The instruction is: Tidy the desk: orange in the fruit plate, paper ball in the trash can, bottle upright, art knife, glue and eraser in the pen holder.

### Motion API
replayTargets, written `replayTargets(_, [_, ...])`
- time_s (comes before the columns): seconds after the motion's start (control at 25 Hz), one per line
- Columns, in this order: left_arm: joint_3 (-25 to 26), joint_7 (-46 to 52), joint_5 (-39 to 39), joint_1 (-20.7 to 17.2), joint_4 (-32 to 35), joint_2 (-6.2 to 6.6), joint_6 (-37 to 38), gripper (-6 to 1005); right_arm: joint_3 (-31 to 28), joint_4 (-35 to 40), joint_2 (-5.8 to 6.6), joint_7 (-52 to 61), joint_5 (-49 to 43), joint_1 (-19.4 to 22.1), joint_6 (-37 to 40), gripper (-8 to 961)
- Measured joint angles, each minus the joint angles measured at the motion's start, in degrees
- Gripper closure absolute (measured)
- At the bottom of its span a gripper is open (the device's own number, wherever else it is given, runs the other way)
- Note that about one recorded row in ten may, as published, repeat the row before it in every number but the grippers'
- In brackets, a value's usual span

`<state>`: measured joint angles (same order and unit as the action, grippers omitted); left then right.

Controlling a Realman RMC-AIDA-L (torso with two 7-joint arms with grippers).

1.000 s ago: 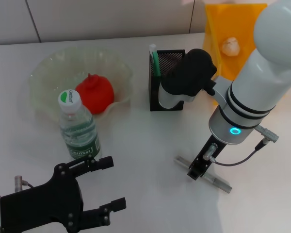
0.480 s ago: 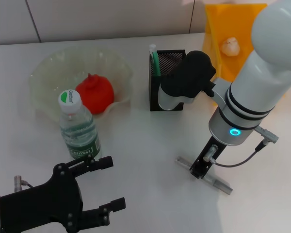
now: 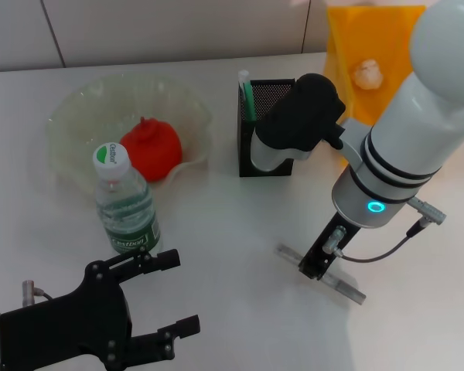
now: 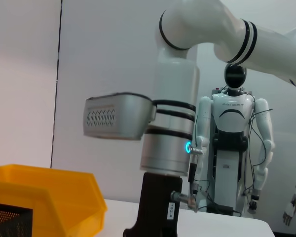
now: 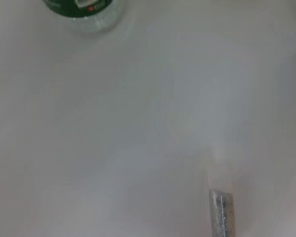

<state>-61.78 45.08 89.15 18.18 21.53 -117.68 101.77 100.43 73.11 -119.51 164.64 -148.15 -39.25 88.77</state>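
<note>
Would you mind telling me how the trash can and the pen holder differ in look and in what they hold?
The trash can is translucent yellow plastic; the pen holder is black metal mesh. The trash can is the larger, the pen holder narrower. The trash can holds the paper ball; the pen holder holds a green-and-white stick. Both stand upright and open-topped at the table's far side.

One orange (image 3: 151,148), one bowl (image 3: 77,124), one bottle (image 3: 125,202), one mesh box (image 3: 272,99), one yellow bin (image 3: 371,46), one paper ball (image 3: 367,73), one grey knife (image 3: 348,288), two grippers (image 3: 158,297) (image 3: 319,265)
</note>
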Motion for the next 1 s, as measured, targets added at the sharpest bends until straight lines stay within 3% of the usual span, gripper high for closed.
replayTargets(0.16, [0.00, -0.05, -0.07, -0.14, -0.06, 0.00, 0.01, 193, -3.50, 6.69, 0.16, -0.44, 0.05, 2.40, 0.97, 822])
replayTargets(0.32, [0.00, -0.14, -0.15, -0.25, -0.01, -0.06, 0.00, 193, -12.96, 21.06, 0.13, -4.04, 2.00, 9.04, -0.06, 823])
replayTargets(0.36, [0.00, -0.14, -0.15, -0.25, -0.01, -0.06, 0.00, 192, -12.96, 21.06, 0.13, -4.04, 2.00, 9.04, -0.06, 823])
replayTargets(0.48, [0.00, -0.32, -0.21, -0.25, 0.00, -0.12, 0.04, 192, -19.88, 28.08, 0.12, -8.79, 7.89, 14.22, -6.06, 824])
replayTargets(0.52, [0.00, -0.37, -0.23, -0.12, 0.00, -0.16, 0.06, 192, -22.84, 29.44, 0.05, -14.15, 15.30, 17.25, -11.20, 824])
replayTargets(0.56, [0.00, -0.37, -0.23, -0.12, 0.00, -0.16, 0.06, 192, -22.84, 29.44, 0.05, -14.15, 15.30, 17.25, -11.20, 825])
replayTargets(0.68, [0.00, -0.38, -0.28, 0.02, 0.00, -0.18, 0.08, 192, -24.97, 27.11, 0.08, -26.52, 30.00, 21.65, -19.65, 826])
replayTargets(0.72, [0.00, -0.43, -0.32, 0.06, 0.01, -0.22, 0.09, 192, -25.11, 22.57, 0.05, -36.55, 38.23, 23.34, -24.32, 826])
replayTargets(0.76, [0.00, -0.43, -0.32, 0.06, 0.01, -0.22, 0.09, 192, -25.11, 22.57, 0.05, -36.55, 38.23, 23.34, -24.32, 826])
replayTargets(0.88, [0.00, -0.49, -0.39, 0.13, 0.01, -0.27, 0.09, 192, -24.83, 12.47, -0.06, -52.82, 50.85, 24.40, -30.14, 827])
replayTargets(0.92, [0.00, -0.50, -0.40, 0.20, 0.00, -0.27, 0.09, 192, -24.87, 3.81, -0.06, -65.28, 61.79, 24.23, -32.07, 827])
replayTargets(0.96, [0.00, -0.50, -0.40, 0.20, 0.00, -0.27, 0.09, 192, -24.87, 3.81, -0.06, -65.28, 61.79, 24.23, -32.07, 828])
replayTargets(1.0, [0.00, -0.51, -0.41, 0.23, 0.01, -0.27, 0.09, 192, -24.91, -0.99, -0.05, -72.93, 67.87, 23.94, -32.30, 828])
